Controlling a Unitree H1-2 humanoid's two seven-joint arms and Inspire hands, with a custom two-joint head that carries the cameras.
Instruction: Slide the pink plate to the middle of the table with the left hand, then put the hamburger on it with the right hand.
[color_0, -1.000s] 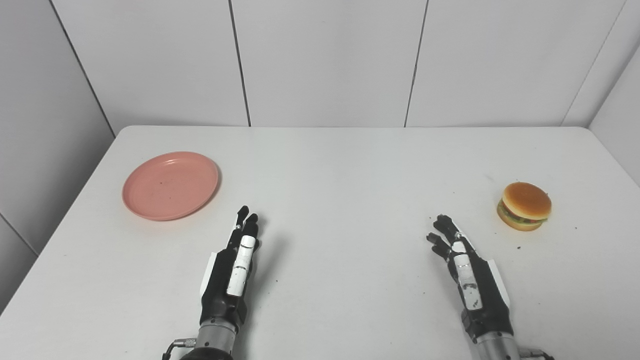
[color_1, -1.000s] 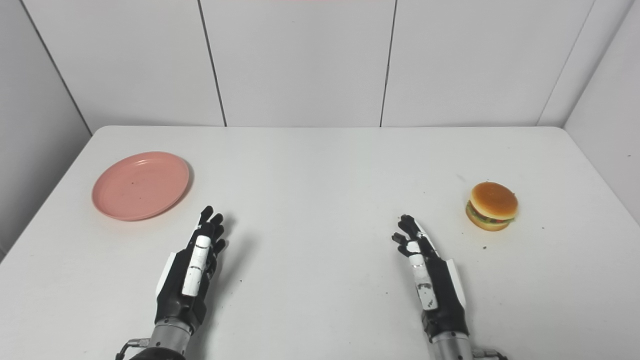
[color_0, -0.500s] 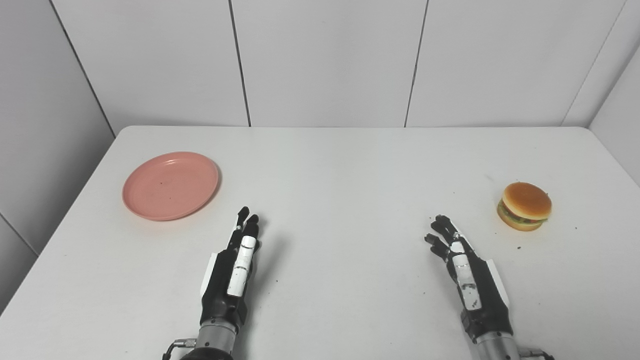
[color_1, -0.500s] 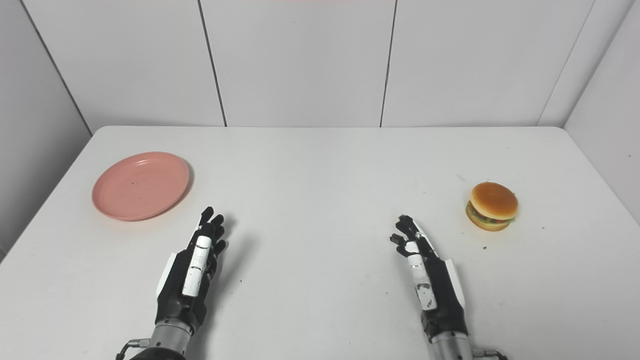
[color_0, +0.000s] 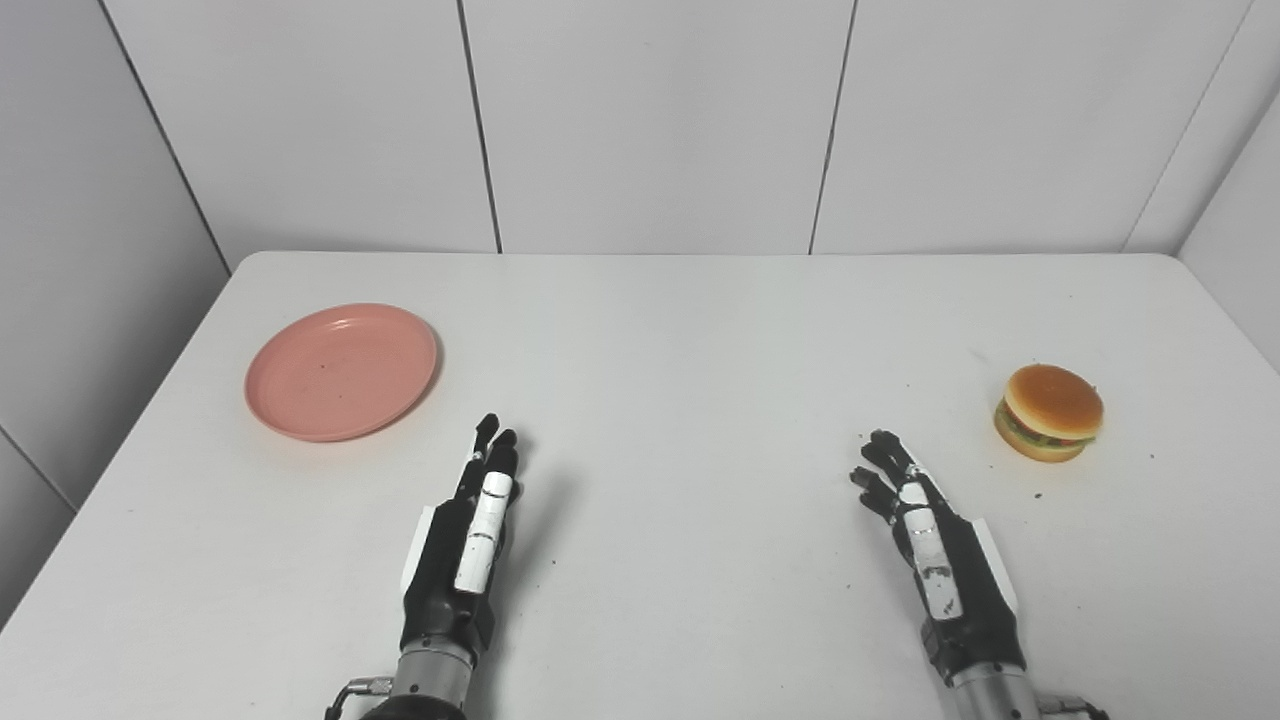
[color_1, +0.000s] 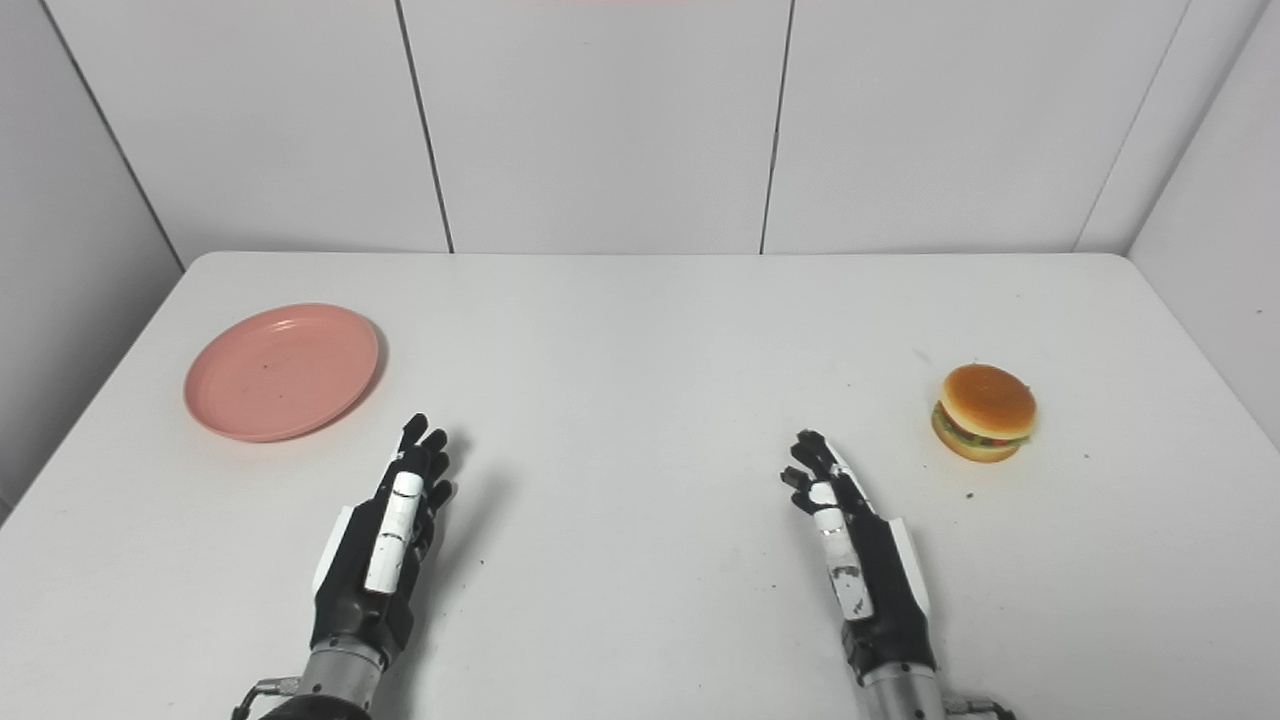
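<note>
Pink plate (color_0: 341, 371): flat on white table (color_0: 680, 330), far left portion, bare apart from a few dark specks, well clear of table centre. Hamburger (color_0: 1049, 412): upright on table near right edge, bun top uppermost, green and red filling visible at the rim.

Left hand (color_0: 465, 545): low over near-left area of table, edge-on to the cameras, fingers extended forward and slightly spread, nothing held. Located near and forward-right of plate, not touching it. Contact with table surface cannot be confirmed from these views; shadow lies just right of hand.

Right hand (color_0: 940, 560): low over near-right area of table, fingers (color_1: 812, 462) extended and lightly curled at tips, nothing held. Positioned short of hamburger, to its left and nearer the robot, clear gap between.

Scattered dark crumbs on table around right hand and hamburger. Grey panelled wall (color_0: 650, 120) behind table.
</note>
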